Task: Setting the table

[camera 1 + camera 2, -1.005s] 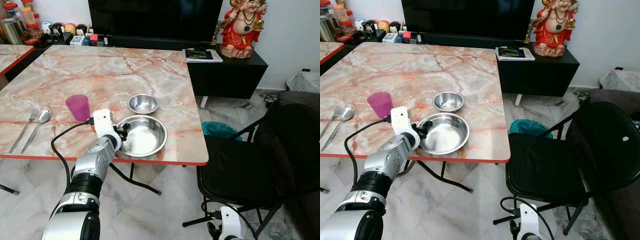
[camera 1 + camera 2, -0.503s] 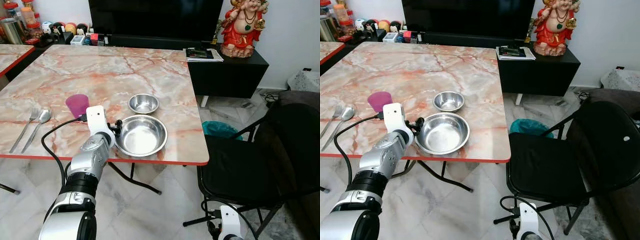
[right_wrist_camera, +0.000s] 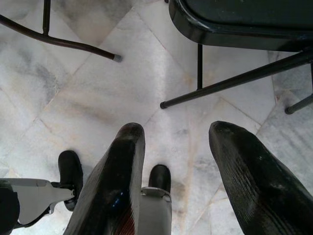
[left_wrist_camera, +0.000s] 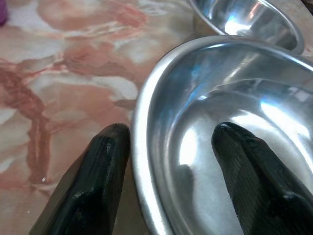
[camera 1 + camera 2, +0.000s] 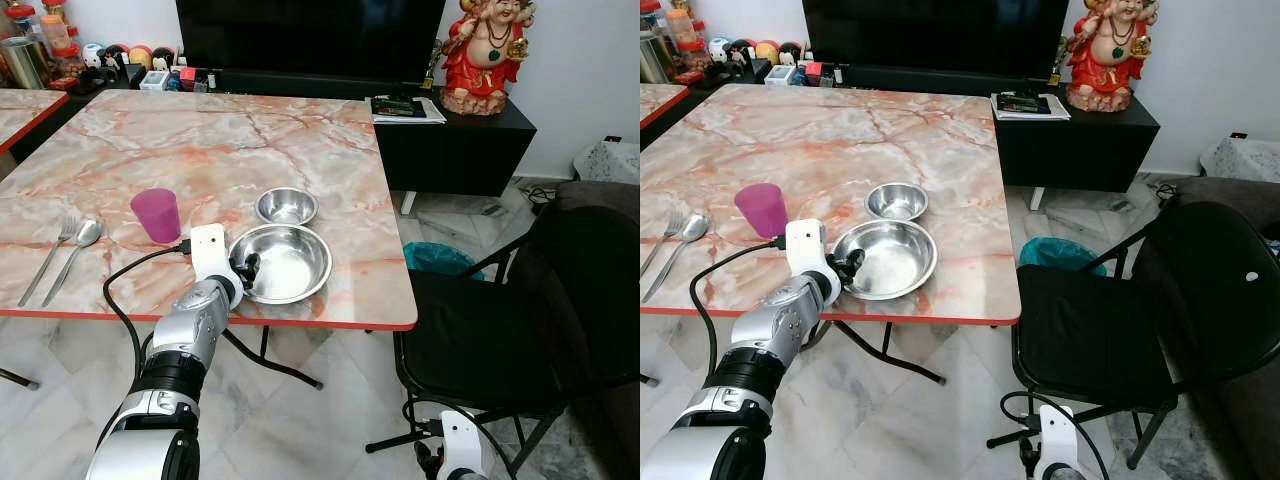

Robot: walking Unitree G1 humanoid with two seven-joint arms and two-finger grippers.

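The left gripper (image 5: 246,270) straddles the near rim of the large bowl (image 5: 285,262), one finger inside, one outside, not visibly pinched; the small bowl (image 5: 287,206) sits just beyond; a loose hold could let the rim slip, knocking its neighbour; the right gripper (image 3: 178,161) hangs spread over the floor.

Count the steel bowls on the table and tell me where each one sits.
2. The large bowl sits near the table's front edge, its rim between the left gripper fingers. The small bowl sits just behind it, toward the table's middle.
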